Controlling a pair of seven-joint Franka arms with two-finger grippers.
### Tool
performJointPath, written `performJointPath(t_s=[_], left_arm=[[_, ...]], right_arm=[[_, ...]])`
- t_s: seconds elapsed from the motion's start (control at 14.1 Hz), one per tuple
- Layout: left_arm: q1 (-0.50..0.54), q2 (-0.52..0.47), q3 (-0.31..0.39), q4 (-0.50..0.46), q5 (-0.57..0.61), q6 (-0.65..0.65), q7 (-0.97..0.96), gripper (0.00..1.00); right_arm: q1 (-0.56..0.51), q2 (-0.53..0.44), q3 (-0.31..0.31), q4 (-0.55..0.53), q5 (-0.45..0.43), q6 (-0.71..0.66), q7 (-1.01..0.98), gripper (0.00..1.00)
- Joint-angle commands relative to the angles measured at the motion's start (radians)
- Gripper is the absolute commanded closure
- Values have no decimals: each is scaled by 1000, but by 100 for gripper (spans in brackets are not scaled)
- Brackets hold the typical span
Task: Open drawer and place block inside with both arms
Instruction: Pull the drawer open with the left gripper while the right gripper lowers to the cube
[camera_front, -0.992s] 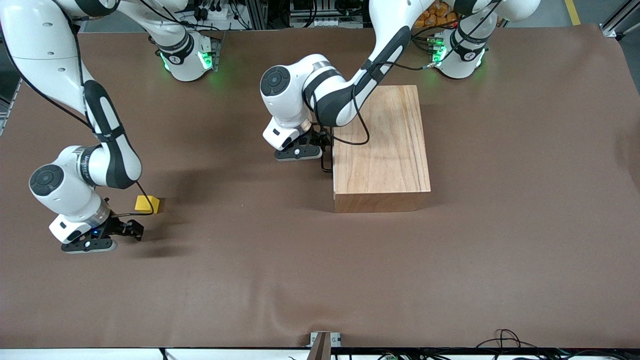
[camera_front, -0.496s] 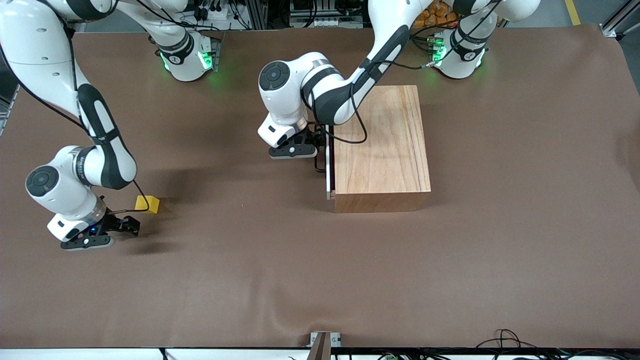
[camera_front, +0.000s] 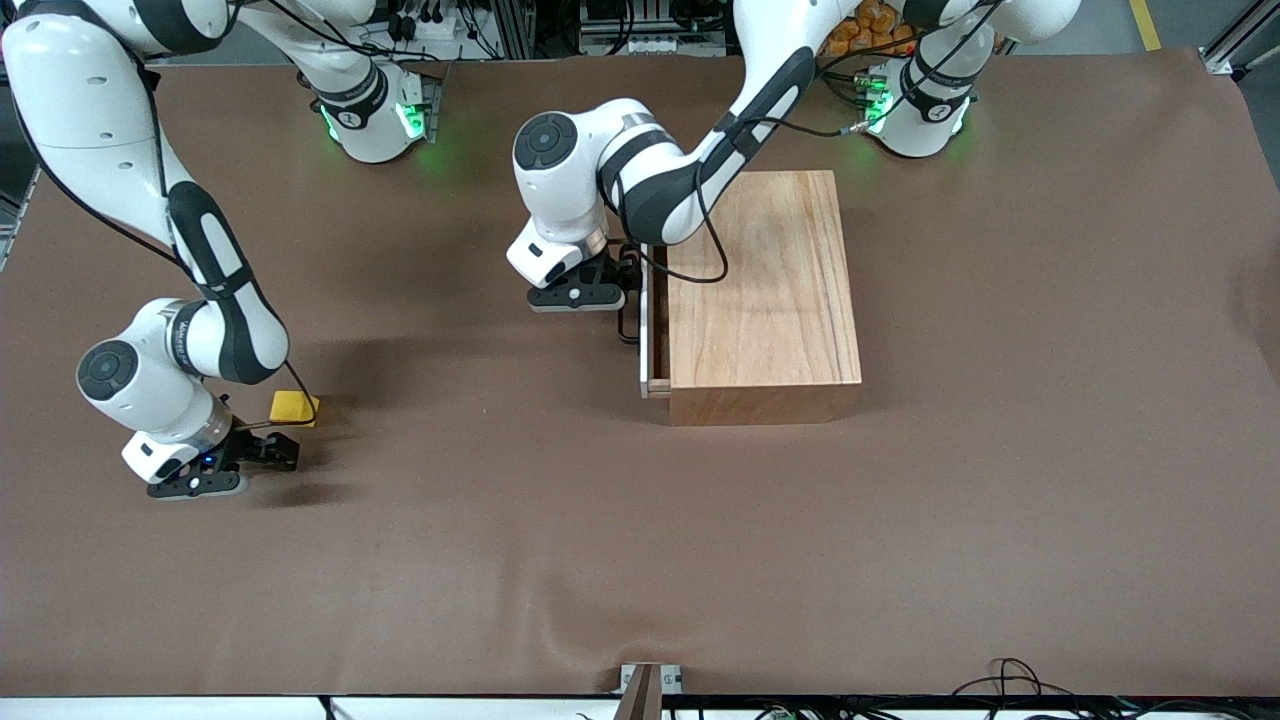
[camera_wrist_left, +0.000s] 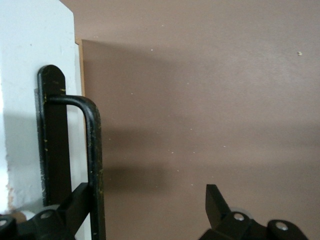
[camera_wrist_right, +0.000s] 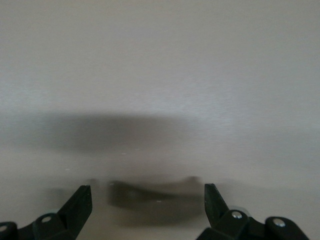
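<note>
The drawer (camera_front: 646, 330) stands a little way out of the wooden box (camera_front: 765, 290), its white front panel (camera_wrist_left: 30, 75) facing the right arm's end of the table. My left gripper (camera_front: 627, 283) is at the black wire handle (camera_wrist_left: 94, 150). It is open (camera_wrist_left: 148, 200), with one finger (camera_wrist_left: 75, 207) tucked against the handle bar next to the panel. The yellow block (camera_front: 293, 408) lies on the table toward the right arm's end. My right gripper (camera_front: 272, 453) hangs open (camera_wrist_right: 147, 197) low over bare table just beside the block. The block is out of the right wrist view.
A brown mat (camera_front: 600, 550) covers the whole table. The two green-lit arm bases (camera_front: 375, 115) (camera_front: 915, 110) stand along the edge farthest from the front camera. A small bracket (camera_front: 648, 680) sits at the nearest edge.
The drawer has slid a short way out of the box toward the right arm's end, and my left gripper moved with the handle. My right gripper shifted slightly closer to the block.
</note>
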Motion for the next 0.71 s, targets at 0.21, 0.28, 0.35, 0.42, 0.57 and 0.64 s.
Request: performJointPath(t_s=[0.21, 0.28, 0.35, 0.42, 0.57, 0.64], left_arm=[[-18, 18, 1, 24, 5, 59, -7, 0], [-24, 20, 3, 23, 4, 74, -8, 0], [-25, 24, 3, 24, 4, 76, -7, 0], [-25, 28, 3, 24, 4, 78, -5, 0], [-27, 37, 4, 24, 4, 91, -4, 0], [-27, 38, 4, 24, 4, 92, -2, 0]], right_arm=[[-9, -9, 25, -3, 26, -155, -23, 0], [-9, -10, 25, -3, 26, -173, -26, 0], [-11, -12, 25, -3, 26, -186, -30, 0], [-9, -15, 25, -3, 26, -198, -30, 0], [-8, -21, 27, -3, 26, -238, -31, 0], [-8, -27, 27, -3, 26, -255, -31, 0]])
